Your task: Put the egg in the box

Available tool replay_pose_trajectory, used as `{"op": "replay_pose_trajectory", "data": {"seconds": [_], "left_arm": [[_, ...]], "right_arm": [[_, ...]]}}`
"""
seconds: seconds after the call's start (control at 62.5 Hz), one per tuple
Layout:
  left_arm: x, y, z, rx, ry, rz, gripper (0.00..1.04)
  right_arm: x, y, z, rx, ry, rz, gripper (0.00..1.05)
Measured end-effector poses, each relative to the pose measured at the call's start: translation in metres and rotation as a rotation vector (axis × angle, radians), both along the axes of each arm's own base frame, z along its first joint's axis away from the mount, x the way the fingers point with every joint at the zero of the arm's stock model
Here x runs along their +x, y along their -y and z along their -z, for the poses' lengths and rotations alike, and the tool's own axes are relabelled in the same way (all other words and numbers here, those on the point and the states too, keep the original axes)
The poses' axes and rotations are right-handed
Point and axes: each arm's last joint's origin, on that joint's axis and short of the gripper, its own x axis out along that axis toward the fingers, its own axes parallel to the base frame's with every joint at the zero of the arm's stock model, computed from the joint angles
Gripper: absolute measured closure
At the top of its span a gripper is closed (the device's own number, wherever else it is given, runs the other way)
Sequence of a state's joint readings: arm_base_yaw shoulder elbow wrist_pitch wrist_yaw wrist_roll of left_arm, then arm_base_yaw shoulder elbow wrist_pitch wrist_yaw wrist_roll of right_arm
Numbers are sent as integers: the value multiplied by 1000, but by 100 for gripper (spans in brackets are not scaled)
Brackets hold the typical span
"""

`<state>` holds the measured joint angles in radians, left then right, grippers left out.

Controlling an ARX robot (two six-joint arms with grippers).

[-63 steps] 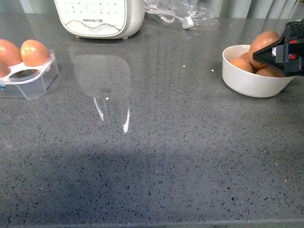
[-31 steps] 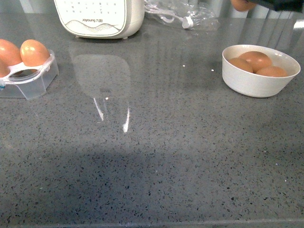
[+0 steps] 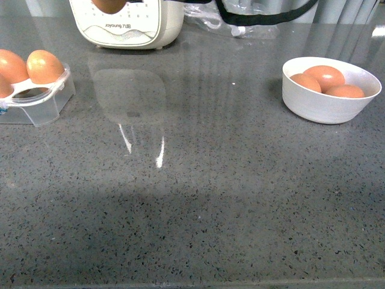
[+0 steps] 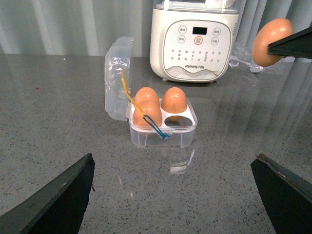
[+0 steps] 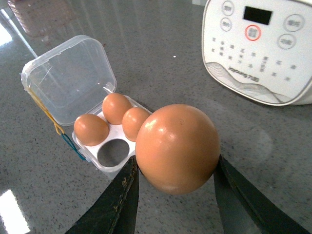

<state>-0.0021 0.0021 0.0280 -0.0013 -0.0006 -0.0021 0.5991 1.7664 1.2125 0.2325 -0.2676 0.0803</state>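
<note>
While clamped on the egg by both fingers, hangs as the right tool aloft over the desk, at about 11 o'clock in the front view, before the white appliance. Finds the box from there toward 7 to 8 o'clock, lid open, at the desk's 9 o'clock edge. Counts three seated eggs in it and one empty cup, seen in the front view near 7 o'clock of the seated egg closest to the tool. Appears to grip across the egg's waist, long axis pointing roughly at the wrist camera; cannot fix it closer. Shows the left tool spread wide and empty, facing the box yet well apart, so nearer arm for the drop judged the right. Calls, by judgement, for a descent toward 7 to 8 o'clock ending straight over that cup, clearance tight beside the seated eggs.
</note>
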Motion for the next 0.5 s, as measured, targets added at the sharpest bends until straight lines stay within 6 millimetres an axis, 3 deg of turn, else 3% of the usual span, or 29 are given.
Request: {"op": "replay_pose_trajectory", "data": {"seconds": [0.24, 0.496], "left_arm": [[0, 0, 0, 0, 0, 0, 7], [0, 0, 0, 0, 0, 0, 7]], "right_arm": [[5, -36, 9, 7, -38, -80, 66], [0, -57, 21, -25, -65, -151, 66]]}}
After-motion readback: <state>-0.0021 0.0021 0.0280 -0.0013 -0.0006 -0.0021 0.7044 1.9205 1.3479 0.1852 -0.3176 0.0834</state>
